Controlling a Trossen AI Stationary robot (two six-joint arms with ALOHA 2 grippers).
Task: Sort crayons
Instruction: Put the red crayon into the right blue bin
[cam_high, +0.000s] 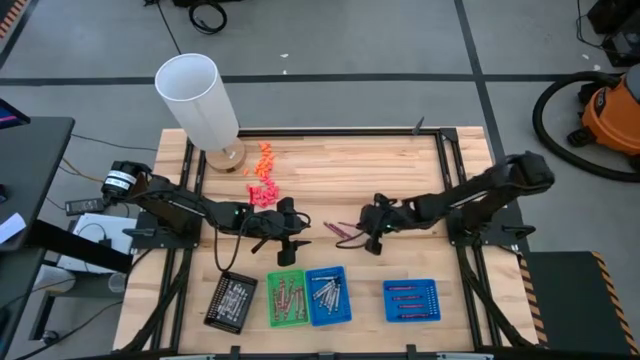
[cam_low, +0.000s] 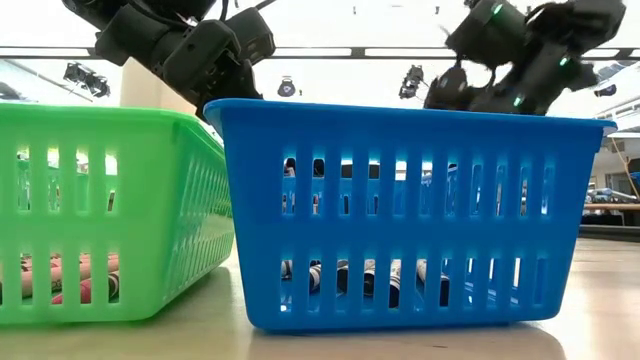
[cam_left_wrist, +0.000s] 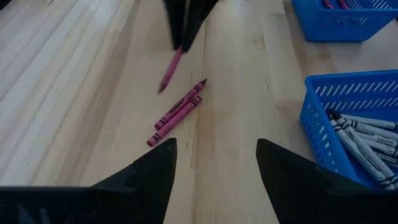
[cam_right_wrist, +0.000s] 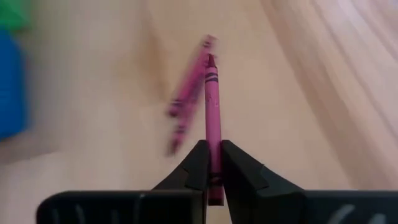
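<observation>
Two magenta crayons (cam_left_wrist: 177, 112) lie side by side on the wooden table, between my grippers. My right gripper (cam_high: 372, 240) is just right of them, shut on a third magenta crayon (cam_right_wrist: 212, 106). My left gripper (cam_high: 292, 240) is open and empty, to the left of the lying crayons, with its fingers pointing toward them (cam_left_wrist: 214, 149). Silver-grey crayons (cam_left_wrist: 367, 143) lie in the middle blue tray (cam_high: 328, 296). Red-brown crayons lie in the green tray (cam_high: 286, 298). My right gripper pinches the magenta crayon's rear end (cam_right_wrist: 214, 171) between its two fingers. The crayon lies along the fingers and sticks out well past their tips. In the left wrist view it slants down from the fingers (cam_left_wrist: 169, 71), with its tip just above the table, near the lying pair.
A black tray (cam_high: 230, 301) and a second blue tray (cam_high: 411, 299) flank the green and blue ones along the near edge. A white cylinder (cam_high: 200, 100) stands at the far left. Chunky orange and pink bits (cam_high: 263, 175) lie near it.
</observation>
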